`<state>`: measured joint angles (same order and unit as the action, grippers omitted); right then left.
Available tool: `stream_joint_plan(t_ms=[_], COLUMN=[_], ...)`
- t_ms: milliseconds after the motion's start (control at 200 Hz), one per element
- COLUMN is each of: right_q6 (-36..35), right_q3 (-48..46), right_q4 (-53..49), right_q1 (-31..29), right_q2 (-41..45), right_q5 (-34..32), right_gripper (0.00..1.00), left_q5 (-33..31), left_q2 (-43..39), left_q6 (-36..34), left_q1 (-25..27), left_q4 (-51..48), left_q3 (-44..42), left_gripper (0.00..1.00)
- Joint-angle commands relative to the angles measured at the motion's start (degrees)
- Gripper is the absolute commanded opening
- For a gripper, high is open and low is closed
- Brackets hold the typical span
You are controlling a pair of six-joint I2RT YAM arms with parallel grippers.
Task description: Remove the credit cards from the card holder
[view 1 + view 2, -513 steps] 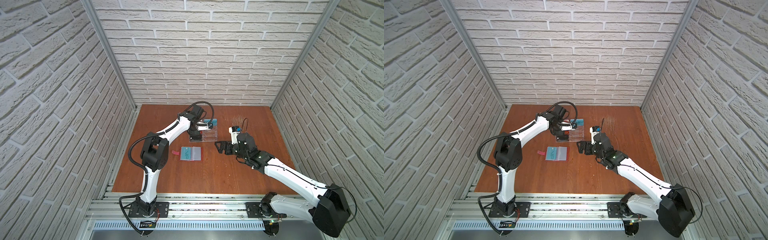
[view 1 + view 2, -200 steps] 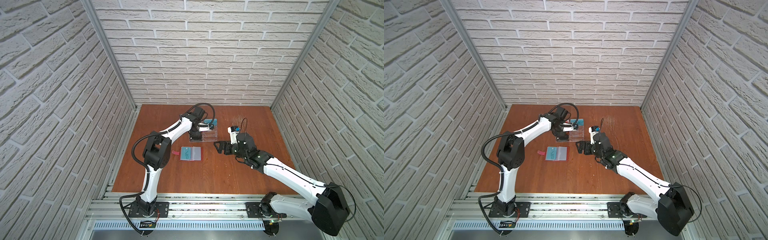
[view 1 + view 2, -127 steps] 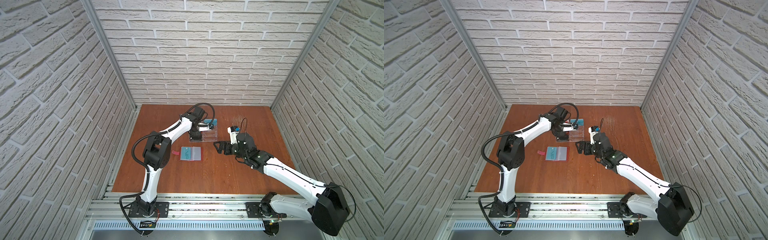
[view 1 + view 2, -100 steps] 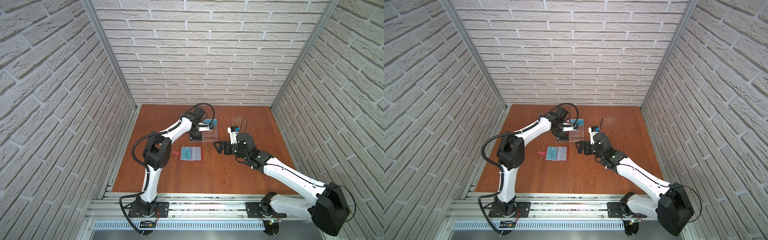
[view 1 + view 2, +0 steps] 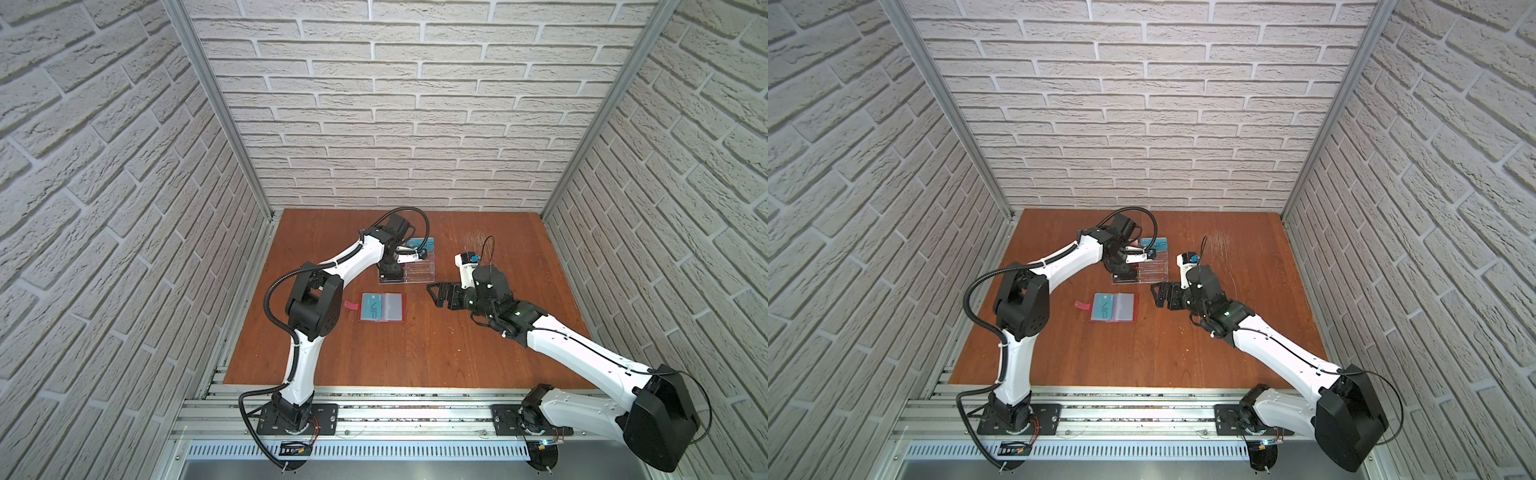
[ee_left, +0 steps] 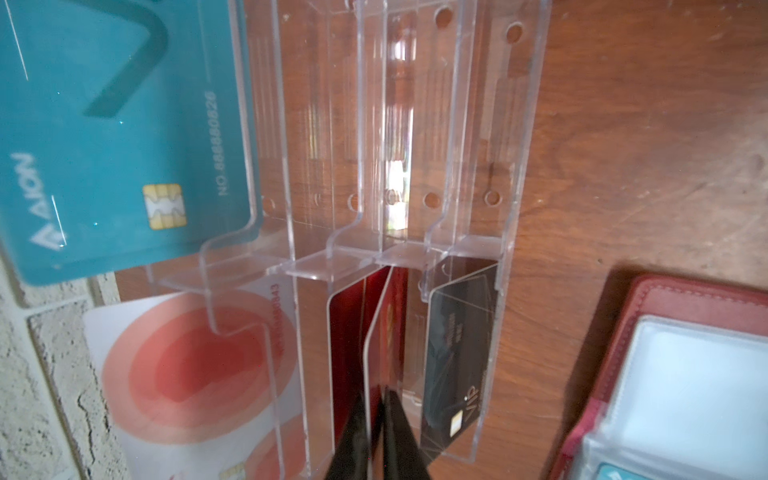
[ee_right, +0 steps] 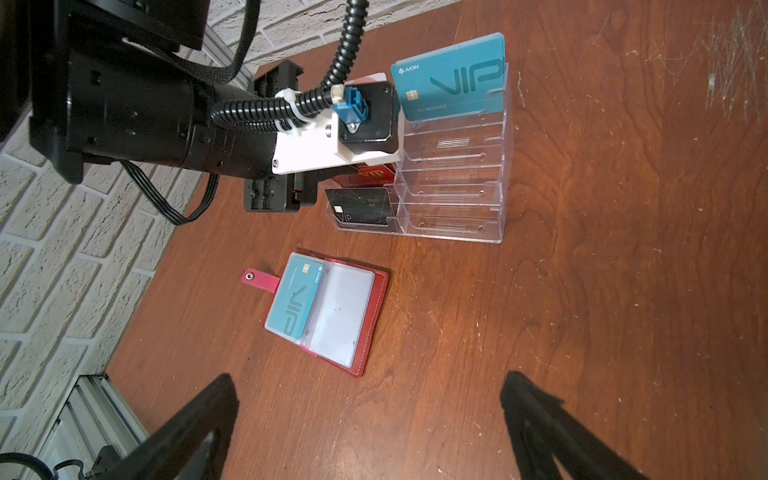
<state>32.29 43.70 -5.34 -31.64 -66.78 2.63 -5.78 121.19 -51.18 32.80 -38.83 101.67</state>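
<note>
The card holder [image 5: 395, 307] [image 5: 1126, 308] [image 7: 365, 328] lies open on the table, red with clear sleeves and a snap tab. A teal VIP credit card [image 5: 371, 306] [image 7: 295, 301] sits in its left sleeve. My left gripper [image 6: 374, 397] [image 5: 390, 272] is at the clear acrylic stand [image 5: 415, 270] [image 6: 415, 124]. Its fingers are shut on a red credit card [image 6: 386, 332] that stands on edge in a slot. My right gripper [image 7: 370, 386] [image 5: 434, 295] hovers open just right of the holder, holding nothing.
The stand also holds a teal VIP card [image 7: 449, 87] in its top tier, a black VIP card [image 7: 361, 205] in the front tier and a white card with red circles [image 6: 187, 374]. Brick walls close in the table on three sides.
Since the earliest frames the left arm has shifted slightly at the stand. The right arm has also shifted slightly, to the left; the card holder has not moved.
</note>
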Motion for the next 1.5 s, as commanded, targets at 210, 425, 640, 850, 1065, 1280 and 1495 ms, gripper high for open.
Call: stream_joint_plan(t_ms=[210, 425, 640, 850, 1065, 1280, 1495], right_q6=[-0.4, -0.3, -0.1, 0.0, 0.0, 0.1, -0.1], right_q3=[-0.3, -0.4, -0.3, -0.3, -0.4, -0.4, -0.5], right_q4=[2.7, 2.8, 2.9, 3.0, 3.1, 3.1, 3.2], right_q1=[0.3, 0.2, 0.3, 0.3, 0.3, 0.3, 0.3], right_q2=[-0.1, -0.1, -0.7, -0.8, -1.0, -1.0, -1.0], right_q5=[0.4, 0.5, 0.8, 1.1, 1.2, 1.1, 1.0], right_gripper=[1.0, 1.0, 1.0, 1.0, 1.0, 1.0, 1.0], left_q5=[-0.2, -1.0, -1.3, -1.2, -2.1, -2.7, -6.5], left_q2=[0.6, -0.7, -4.2, -9.8, -15.5, -25.9, -38.4], left_q6=[-0.1, 0.5, 1.0, 1.6, 3.9, 11.8, 26.6], left_q1=[0.4, 0.3, 0.4, 0.5, 0.5, 1.6, 3.2], left_q4=[1.1, 3.1, 5.7, 9.8, 13.1, 21.8, 32.9], left_q3=[-0.9, -1.3, -3.4, -8.9, -13.6, -19.6, -27.8], left_gripper=[0.14, 0.14, 0.18, 0.23, 0.26, 0.6, 0.98])
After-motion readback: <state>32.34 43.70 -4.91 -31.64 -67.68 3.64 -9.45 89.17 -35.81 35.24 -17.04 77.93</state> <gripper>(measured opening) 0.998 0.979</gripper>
